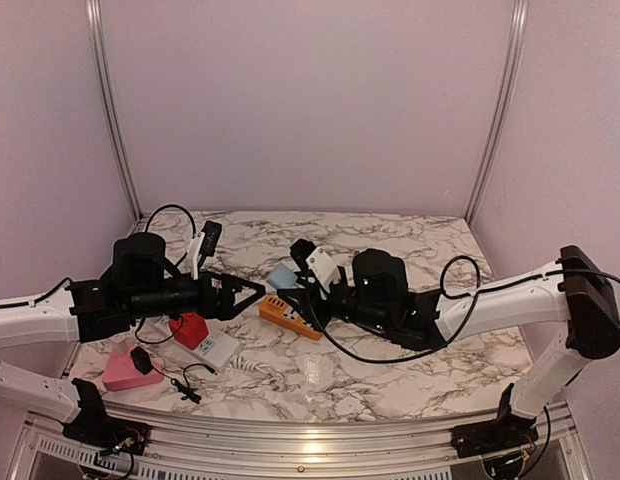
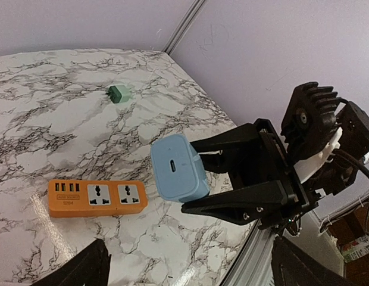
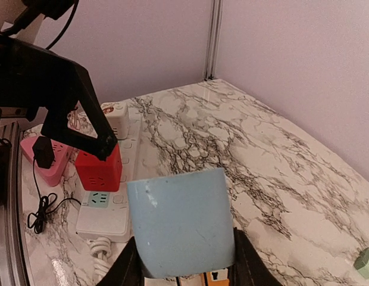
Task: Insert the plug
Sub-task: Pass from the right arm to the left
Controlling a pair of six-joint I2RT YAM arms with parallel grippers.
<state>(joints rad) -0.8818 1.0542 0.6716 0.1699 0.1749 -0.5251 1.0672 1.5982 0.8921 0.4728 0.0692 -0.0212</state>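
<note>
Plug point(image 2: 178, 168), pale blue, is clamped between the fingers of the right claw point(image 2: 190, 177) and held off the worktop point(image 2: 53, 119). An orange power strip point(image 2: 96, 196) lies flat beneath that claw, sockets up. The left claw point(image 1: 252, 293) faces it, fingers wide apart and holding nothing. Under the left claw are a red cube adapter point(image 3: 98, 170) and a white strip point(image 3: 107, 214).

red cube point(image 1: 189, 329): on white power strip point(image 1: 218, 350) | pink block point(image 1: 123, 372): near strip | green block point(image 2: 119, 93): apart
</note>
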